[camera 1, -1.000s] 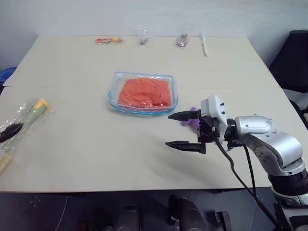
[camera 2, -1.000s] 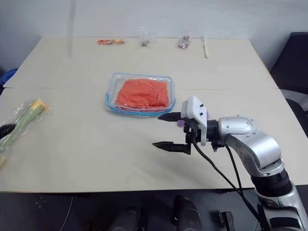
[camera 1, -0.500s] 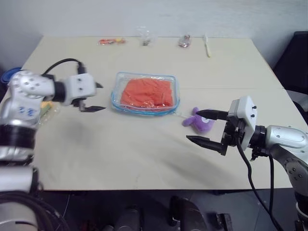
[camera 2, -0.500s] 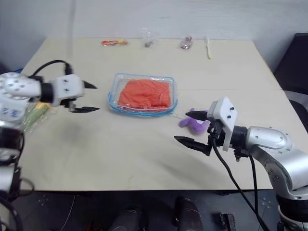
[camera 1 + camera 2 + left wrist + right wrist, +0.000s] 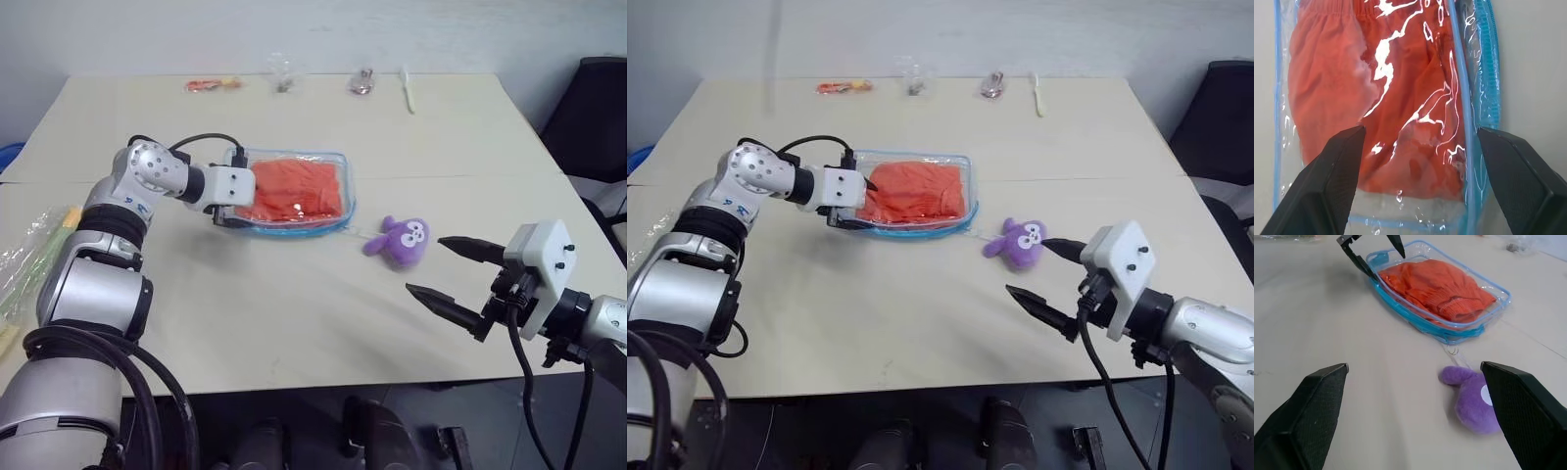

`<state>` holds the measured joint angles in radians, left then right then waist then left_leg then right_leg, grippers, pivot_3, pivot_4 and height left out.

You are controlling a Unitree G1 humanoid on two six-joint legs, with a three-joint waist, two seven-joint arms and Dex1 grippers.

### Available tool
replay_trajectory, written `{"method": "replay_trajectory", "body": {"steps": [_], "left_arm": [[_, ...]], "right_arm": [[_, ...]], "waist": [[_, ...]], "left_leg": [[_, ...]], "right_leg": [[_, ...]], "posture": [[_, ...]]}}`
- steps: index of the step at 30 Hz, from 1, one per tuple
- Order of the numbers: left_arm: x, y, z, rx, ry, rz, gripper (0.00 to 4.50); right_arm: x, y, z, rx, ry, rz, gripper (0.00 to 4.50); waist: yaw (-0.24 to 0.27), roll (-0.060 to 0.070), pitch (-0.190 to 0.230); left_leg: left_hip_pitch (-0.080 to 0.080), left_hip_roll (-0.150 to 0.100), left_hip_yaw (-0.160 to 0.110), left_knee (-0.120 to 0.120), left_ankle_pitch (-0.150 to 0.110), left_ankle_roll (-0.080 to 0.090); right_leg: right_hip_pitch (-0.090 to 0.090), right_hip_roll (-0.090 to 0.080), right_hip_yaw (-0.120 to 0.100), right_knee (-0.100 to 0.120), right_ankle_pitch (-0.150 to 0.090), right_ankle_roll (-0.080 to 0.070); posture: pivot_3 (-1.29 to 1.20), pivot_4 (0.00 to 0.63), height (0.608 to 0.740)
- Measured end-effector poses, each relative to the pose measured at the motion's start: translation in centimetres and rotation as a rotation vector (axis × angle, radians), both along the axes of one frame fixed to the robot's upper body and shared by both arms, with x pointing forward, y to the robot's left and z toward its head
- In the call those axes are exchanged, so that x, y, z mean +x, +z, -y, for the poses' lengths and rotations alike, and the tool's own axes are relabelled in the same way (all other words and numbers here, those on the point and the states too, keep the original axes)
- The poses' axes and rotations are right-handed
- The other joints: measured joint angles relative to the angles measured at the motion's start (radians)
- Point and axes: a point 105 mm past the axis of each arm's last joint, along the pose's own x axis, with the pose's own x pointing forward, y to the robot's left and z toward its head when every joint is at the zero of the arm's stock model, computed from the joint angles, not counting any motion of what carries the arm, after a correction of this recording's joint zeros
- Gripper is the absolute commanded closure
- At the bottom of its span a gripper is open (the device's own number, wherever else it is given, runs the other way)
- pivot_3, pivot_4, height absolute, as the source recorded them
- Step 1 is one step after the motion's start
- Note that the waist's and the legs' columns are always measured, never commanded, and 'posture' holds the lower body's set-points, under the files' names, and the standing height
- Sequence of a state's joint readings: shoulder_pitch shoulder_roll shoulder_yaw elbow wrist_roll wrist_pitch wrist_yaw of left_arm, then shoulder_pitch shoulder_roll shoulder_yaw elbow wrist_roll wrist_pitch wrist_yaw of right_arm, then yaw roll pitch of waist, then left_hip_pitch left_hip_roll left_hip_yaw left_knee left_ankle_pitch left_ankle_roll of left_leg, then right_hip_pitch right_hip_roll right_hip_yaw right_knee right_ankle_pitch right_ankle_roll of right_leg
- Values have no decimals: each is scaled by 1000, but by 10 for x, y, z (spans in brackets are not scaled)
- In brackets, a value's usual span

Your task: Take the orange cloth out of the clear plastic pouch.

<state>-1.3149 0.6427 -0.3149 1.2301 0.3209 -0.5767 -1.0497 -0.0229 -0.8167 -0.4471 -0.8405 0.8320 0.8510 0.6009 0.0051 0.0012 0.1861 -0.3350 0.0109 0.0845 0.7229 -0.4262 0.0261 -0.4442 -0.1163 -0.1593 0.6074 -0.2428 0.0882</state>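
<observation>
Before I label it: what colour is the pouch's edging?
Light blue edging, clearest in the left wrist view.

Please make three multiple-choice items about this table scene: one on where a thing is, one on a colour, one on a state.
1. Where is the purple plush toy?
A. inside the clear plastic pouch
B. on the table, beside the pouch
C. in the right gripper

2. What colour is the pouch's edging?
A. light blue
B. green
C. black

3. Where is the orange cloth now?
A. lying loose on the table
B. inside the pouch
C. held up by the left gripper

Answers:
1 B, it lies on the bare tabletop apart from the pouch.
2 A, a blue rim runs round the pouch.
3 B, the clear plastic covers it.
</observation>
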Motion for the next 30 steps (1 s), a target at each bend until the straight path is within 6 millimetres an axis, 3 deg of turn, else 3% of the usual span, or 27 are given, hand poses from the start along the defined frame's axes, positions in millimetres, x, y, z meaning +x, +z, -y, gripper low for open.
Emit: {"method": "replay_trajectory", "body": {"steps": [4, 8, 20, 30], "left_arm": [[-6, 11, -21, 39, 8, 16, 621], [-9, 0, -26, 66, 6, -13, 621], [0, -22, 0, 121, -24, 20, 621], [5, -19, -1, 106, 3, 61, 3791]], "right_arm": [[1, 1, -1, 3, -5, 8, 0], [4, 7, -3, 1, 3, 33, 0], [3, 10, -10, -14, 49, 33, 0], [1, 11, -13, -29, 74, 28, 0]], "waist": [[1, 0, 0], [9, 0, 0], [19, 0, 0], [20, -1, 0]], "left_leg": [[0, 0, 0, 0, 0, 0], [0, 0, 0, 1, 0, 0], [-1, 0, -1, 1, 0, 0], [-1, 0, -1, 2, 0, 0]], "right_leg": [[0, 0, 0, 0, 0, 0], [0, 0, 0, 0, 0, 0], [0, 0, 0, 0, 0, 0], [0, 0, 0, 0, 0, 0]], "posture": [[0, 150, 740], [0, 150, 740], [0, 150, 740], [0, 150, 740]]}}
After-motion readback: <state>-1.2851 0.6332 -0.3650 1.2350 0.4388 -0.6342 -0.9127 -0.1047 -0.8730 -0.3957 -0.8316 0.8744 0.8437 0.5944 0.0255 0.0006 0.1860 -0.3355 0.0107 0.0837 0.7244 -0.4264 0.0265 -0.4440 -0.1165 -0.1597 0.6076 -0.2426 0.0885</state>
